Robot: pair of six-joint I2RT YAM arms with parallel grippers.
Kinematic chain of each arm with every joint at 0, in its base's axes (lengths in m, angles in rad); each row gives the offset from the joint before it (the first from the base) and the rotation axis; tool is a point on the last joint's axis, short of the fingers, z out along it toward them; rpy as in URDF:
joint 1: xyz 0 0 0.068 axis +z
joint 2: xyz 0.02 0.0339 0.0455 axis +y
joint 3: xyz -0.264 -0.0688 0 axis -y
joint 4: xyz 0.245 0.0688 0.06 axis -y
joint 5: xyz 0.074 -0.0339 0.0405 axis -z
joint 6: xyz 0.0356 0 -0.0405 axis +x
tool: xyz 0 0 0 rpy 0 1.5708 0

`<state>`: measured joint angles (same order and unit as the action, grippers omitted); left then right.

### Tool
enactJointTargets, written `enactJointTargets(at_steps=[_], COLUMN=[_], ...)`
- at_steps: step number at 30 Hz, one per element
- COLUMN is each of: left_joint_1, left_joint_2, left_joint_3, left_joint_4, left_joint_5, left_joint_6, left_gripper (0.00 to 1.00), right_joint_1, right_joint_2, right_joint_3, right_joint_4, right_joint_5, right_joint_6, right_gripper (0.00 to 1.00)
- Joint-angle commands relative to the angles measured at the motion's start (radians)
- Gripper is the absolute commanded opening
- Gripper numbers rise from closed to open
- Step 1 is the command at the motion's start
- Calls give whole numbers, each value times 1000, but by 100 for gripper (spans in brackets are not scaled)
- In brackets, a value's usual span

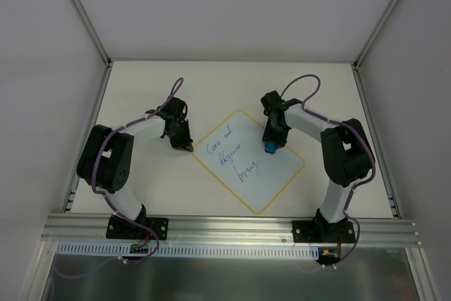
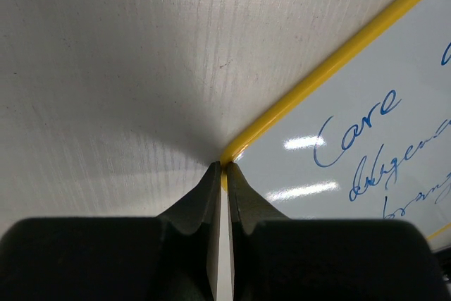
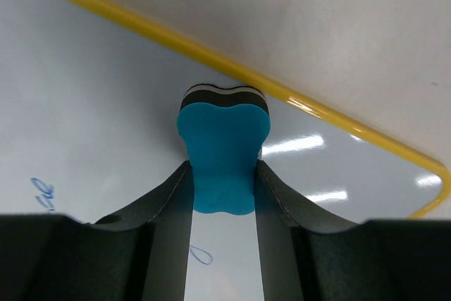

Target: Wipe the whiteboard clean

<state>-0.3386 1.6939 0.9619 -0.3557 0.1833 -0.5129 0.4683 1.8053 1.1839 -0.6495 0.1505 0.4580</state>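
Note:
The whiteboard [image 1: 250, 160], pale with a yellow border, lies turned like a diamond in the middle of the table and bears blue handwriting [image 1: 231, 158]. My right gripper [image 1: 272, 147] is shut on the blue eraser [image 3: 223, 153] and holds it on the board near its upper right edge. My left gripper [image 1: 189, 147] is shut, with its tips pressed at the board's left corner [image 2: 232, 153]. The writing also shows in the left wrist view [image 2: 384, 146].
The white table [image 1: 141, 89] has grey walls on three sides. A metal rail [image 1: 225, 227] runs along the near edge by the arm bases.

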Motion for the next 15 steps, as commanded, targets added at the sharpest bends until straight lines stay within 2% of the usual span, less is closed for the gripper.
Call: enactJointTargets(at_steps=[1, 6, 9, 15], left_joint_1=[10, 10, 10, 10], left_joint_2=[-13, -17, -20, -17], left_joint_3=[-26, -29, -28, -14], left_joint_4=[-26, -25, -25, -23], left_joint_5=[-7, -10, -13, -15], left_joint_6=[-6, -7, -9, -12], left_gripper=[0, 0, 0, 0], right_joint_1=[41, 52, 32, -25], right_joint_2=[109, 161, 128, -46], right_joint_3=[98, 169, 119, -76], right_joint_4=[-21, -47, -47, -38], right_joint_5=[-54, -60, -39, 24], right_joint_6=[34, 27, 7, -131], right_gripper=[0, 0, 0, 0])
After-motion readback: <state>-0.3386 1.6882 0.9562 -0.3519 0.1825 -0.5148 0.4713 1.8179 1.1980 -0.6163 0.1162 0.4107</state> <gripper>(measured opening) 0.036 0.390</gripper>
